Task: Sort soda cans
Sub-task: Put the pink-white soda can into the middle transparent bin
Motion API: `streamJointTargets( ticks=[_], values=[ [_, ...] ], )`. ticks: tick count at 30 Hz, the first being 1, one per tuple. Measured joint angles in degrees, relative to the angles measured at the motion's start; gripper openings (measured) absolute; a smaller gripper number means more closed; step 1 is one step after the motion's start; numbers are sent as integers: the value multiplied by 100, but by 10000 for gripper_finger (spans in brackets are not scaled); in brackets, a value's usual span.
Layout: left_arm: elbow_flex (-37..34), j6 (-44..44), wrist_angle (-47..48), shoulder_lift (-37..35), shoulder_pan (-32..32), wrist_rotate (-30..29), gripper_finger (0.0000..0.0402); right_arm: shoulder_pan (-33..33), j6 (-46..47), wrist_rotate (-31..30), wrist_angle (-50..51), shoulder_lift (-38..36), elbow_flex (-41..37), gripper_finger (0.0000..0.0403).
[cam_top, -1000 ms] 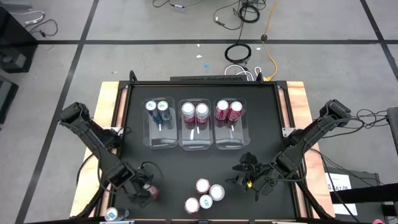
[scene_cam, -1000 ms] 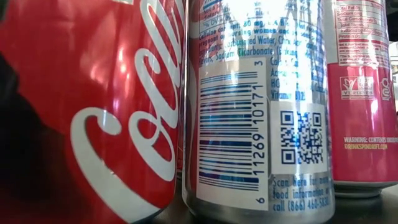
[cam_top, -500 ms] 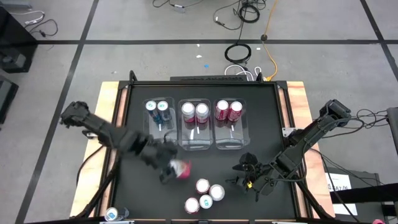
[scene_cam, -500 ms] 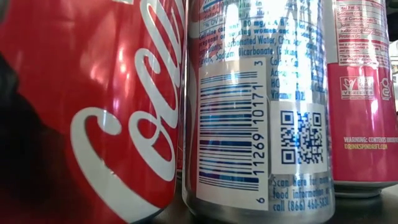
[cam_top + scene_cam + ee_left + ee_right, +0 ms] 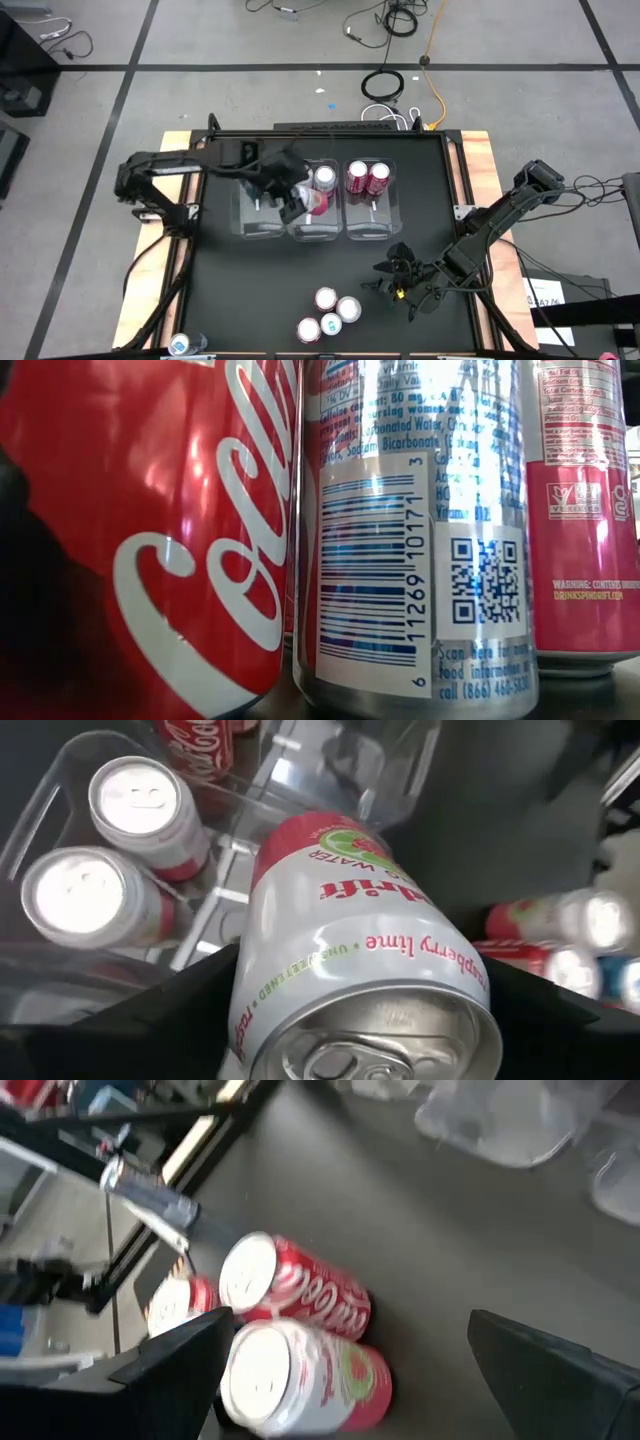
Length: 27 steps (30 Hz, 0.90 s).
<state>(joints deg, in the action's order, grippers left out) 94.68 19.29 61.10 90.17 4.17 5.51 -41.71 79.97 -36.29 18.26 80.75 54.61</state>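
Over the middle bin [image 5: 317, 222], the left hand [image 5: 300, 200] pinches a pink-and-white can [image 5: 360, 960]; next, I judge, lowering beside two matching cans [image 5: 110, 850]. Right hand [image 5: 400, 275] waits, spread, low over the bench [image 5: 420, 160].

Seen from above: left gripper [image 5: 300, 200] stretched over the middle bin [image 5: 313, 228], clamped on a pink-and-white can [image 5: 316, 203], just beside another pink-and-white can [image 5: 325, 179] standing there. Two dark red cans [image 5: 367, 178] upright in the right bin [image 5: 369, 225]; left bin [image 5: 260, 225] mostly hidden under the arm. Four loose cans [image 5: 329, 313] clustered near the black table's [image 5: 220, 300] front edge. Right gripper [image 5: 392, 277] low near them, fingers spread, touching nothing. One teal-blue can [image 5: 181, 345] off at the front left corner.
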Motion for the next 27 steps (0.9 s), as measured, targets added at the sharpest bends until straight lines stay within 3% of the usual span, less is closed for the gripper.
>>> streamJointTargets(
  ticks=[4,12,20,27],
  values=[
    [308,-748,346,562,301,196,343,2,196,-276,2,0,0,396],
    [984,-1835,1206,1718,475,34,343,12,340,-299,11,0,0,396],
    [1048,-2288,1700,2385,525,-422,343,121,342,-302,6,0,0,396],
    [1048,-2319,1638,2695,693,-435,343,129,479,-300,2,0,0,396]
  ],
)
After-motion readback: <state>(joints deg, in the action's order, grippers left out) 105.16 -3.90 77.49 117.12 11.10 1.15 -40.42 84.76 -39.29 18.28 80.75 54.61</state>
